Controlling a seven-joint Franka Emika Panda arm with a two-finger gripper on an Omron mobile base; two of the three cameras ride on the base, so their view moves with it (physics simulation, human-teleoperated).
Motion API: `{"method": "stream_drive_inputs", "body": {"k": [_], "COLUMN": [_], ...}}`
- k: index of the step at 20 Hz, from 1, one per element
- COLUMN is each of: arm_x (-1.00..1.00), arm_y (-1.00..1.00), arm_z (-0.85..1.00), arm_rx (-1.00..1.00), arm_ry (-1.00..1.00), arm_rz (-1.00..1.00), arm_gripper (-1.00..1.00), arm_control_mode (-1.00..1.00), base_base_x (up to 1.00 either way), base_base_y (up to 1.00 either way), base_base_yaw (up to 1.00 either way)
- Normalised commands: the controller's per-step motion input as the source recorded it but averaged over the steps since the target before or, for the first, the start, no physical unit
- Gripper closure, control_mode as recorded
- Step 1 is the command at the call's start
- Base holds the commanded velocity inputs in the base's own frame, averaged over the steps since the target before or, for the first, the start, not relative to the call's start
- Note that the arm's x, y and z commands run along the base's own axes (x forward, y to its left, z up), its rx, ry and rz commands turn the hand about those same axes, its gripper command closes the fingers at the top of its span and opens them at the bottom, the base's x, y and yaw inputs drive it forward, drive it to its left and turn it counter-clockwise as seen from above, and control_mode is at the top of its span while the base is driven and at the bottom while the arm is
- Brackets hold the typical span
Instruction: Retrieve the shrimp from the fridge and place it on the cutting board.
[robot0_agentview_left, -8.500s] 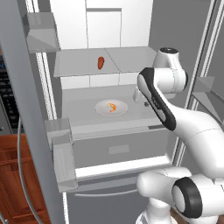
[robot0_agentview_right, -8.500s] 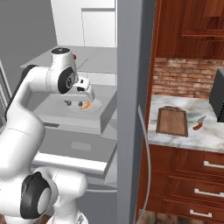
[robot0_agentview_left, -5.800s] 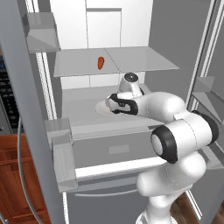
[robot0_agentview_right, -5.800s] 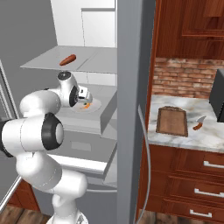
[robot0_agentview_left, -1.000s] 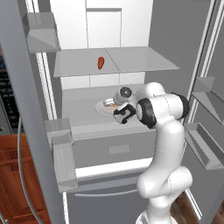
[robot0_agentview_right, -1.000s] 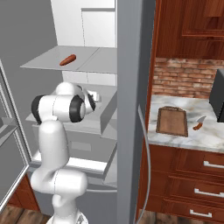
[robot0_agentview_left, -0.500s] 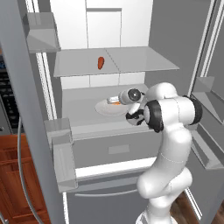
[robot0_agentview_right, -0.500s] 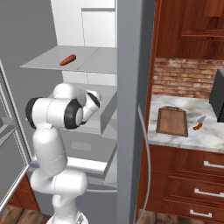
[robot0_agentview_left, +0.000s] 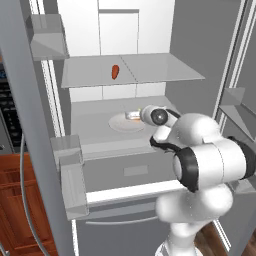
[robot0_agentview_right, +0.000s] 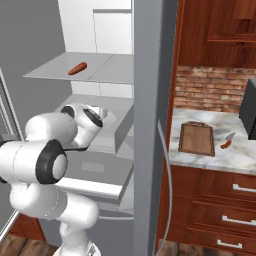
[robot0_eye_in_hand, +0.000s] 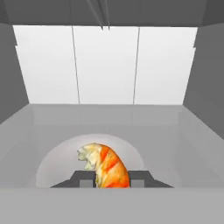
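Bright even light all over, flat computer-drawn look, very bright white back wall inside the fridge (robot0_agentview_left: 120, 45), soft faint shadows under the shelves, no glare, a little blurry and blocky, edges not bent, the shrimp (robot0_eye_in_hand: 107, 166) soft and fuzzy up close

I count one shrimp (robot0_eye_in_hand: 105, 168), one red-orange oblong (robot0_agentview_left: 115, 71), one plate (robot0_agentview_left: 120, 124), one cutting board (robot0_agentview_right: 196, 138) and one knife (robot0_agentview_right: 227, 141).

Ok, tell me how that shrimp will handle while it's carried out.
The shrimp is small and curled, so probably light. It sits between the gripper fingers with most of it sticking out, so it may pivot. Its rounded, glossy body could slip.
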Motion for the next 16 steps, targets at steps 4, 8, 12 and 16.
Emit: {"method": "stream_drive_inputs", "body": {"k": [4, 8, 12, 16], "arm_x": [-1.0, -1.0, -1.0, -0.96], "arm_y": [0.0, 0.0, 0.0, 0.0], "arm_z": [1.0, 1.0, 1.0, 1.0], "arm_rx": [0.0, 0.01, 0.0, 0.0], "arm_ry": [0.07, 0.13, 0.17, 0.26], "arm_rz": [-0.14, -0.12, -0.09, -0.08], "arm_gripper": [1.0, 1.0, 1.0, 1.0], "arm_control_mode": [-1.0, -1.0, -1.0, -1.0], "base_base_x": [0.0, 0.0, 0.0, 0.0], "base_base_y": [0.0, 0.0, 0.0, 0.0], "base_base_yaw": [0.0, 0.0, 0.0, 0.0]}}
